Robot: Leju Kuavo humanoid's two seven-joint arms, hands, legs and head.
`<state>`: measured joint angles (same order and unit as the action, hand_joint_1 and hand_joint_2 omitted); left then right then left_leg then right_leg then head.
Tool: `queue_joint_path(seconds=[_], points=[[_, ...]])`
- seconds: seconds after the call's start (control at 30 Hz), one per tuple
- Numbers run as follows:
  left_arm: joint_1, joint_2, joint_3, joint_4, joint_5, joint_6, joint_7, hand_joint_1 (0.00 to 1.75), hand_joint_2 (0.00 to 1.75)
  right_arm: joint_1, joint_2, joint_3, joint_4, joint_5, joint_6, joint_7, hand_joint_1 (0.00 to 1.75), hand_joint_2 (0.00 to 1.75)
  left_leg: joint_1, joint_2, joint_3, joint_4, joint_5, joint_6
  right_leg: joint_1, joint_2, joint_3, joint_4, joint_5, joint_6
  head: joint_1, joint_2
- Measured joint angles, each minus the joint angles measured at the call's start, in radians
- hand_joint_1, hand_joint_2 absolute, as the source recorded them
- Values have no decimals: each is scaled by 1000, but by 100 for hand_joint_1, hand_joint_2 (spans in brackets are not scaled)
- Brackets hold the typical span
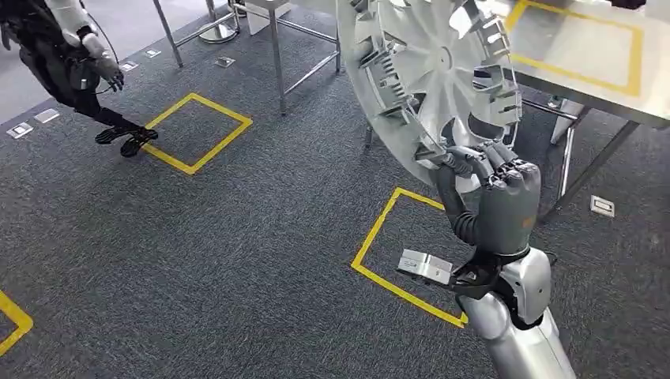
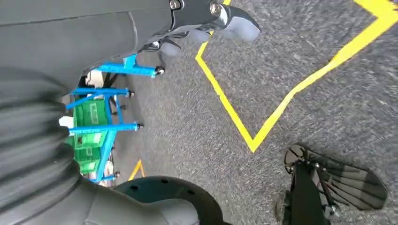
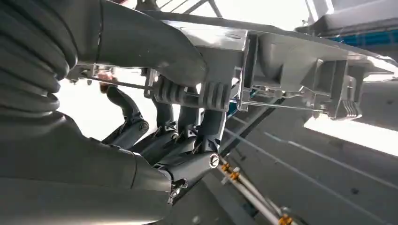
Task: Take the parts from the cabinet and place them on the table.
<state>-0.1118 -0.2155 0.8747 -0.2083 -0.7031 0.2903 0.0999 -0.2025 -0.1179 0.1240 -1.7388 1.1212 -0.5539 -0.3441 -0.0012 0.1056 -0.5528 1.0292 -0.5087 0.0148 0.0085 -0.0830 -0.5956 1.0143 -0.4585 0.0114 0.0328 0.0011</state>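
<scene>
1. Left hand [image 2: 206, 18] hangs over the carpet [image 1: 261, 229] holding nothing, fingers apparently loose, though it is blurred.
2. Right hand [image 1: 494, 197] grips the lower rim of the wheel cover [image 1: 430, 71], held upright and just short of the table [image 1: 600, 79].
3. Gripped at one edge, the wide cover could swing, twist loose, or catch the table edge.

Pale grey moulded plastic part [image 1: 430, 75], matt and ribbed; smooth white-topped table [image 1: 589, 67]; rough dark carpet floor [image 1: 261, 237]; satin grey robot hand [image 1: 494, 197].
</scene>
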Motion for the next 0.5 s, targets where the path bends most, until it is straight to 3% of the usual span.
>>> queue_joint_path(seconds=[0.1,0.13,0.17,0.2,0.23,0.27,0.3,0.33,0.37,0.43,0.47,0.5], points=[[0,-1,0,0,-1,0,-3,0,175,0,-1,-4,0,5,-7,0,175,175,2,33,10,-9,-1,-14,3,43,-9,1,2,-11,1,0],[0,-1,0,0,-1,0,2,0,175,1,0,-5,-1,7,-10,0,175,175,-2,40,9,-7,-8,-22,-10,58,-1,-9,11,-19,0,0],[0,0,0,0,-1,0,6,0,175,3,0,-5,-3,7,-13,1,175,175,4,-21,5,13,-21,-30,-13,66,0,-13,13,-20,-1,0],[1,0,0,0,-1,0,6,0,175,2,0,-5,-2,8,-13,2,175,175,7,-75,-20,68,-55,-34,-17,76,-1,-12,14,-26,-4,0],[2,0,0,0,-1,-1,5,0,175,2,1,-5,-2,8,-13,2,175,175,8,-96,-57,146,-94,-38,-18,89,-1,-12,14,-28,-5,0],[6,0,0,1,-1,-1,6,0,175,5,2,-4,-2,9,-13,1,175,175,9,-102,-101,233,-131,-41,-18,102,-2,-11,14,-29,-6,0],[8,0,0,1,-1,-5,6,0,175,7,2,-4,-2,10,-13,1,175,175,9,-103,-137,301,-147,-43,-18,119,-2,-10,14,-29,-5,0],[10,0,0,1,-1,-7,7,0,175,8,2,-4,-2,10,-13,2,175,175,9,-103,-147,312,-136,-43,-18,134,-2,-9,14,-28,-5,0],[11,1,1,1,-1,-10,10,0,175,10,2,-4,-2,11,-13,2,175,175,10,-103,-135,275,-100,-43,-19,150,-2,-7,13,-28,-6,0],[10,3,1,0,-1,-20,8,0,175,11,2,-4,-2,16,-13,5,175,175,16,-122,-62,108,-6,-43,-23,181,-2,-2,11,-21,-6,0],[9,3,1,0,-1,-24,9,0,175,11,2,-4,-2,19,-13,9,175,175,23,-171,-25,22,22,-45,-26,194,-4,3,9,-15,-6,0],[8,3,1,0,-1,-30,7,0,175,11,2,-4,-3,21,-13,15,175,175,22,-191,-18,7,7,-40,-21,208,-11,11,7,-5,-6,0]])
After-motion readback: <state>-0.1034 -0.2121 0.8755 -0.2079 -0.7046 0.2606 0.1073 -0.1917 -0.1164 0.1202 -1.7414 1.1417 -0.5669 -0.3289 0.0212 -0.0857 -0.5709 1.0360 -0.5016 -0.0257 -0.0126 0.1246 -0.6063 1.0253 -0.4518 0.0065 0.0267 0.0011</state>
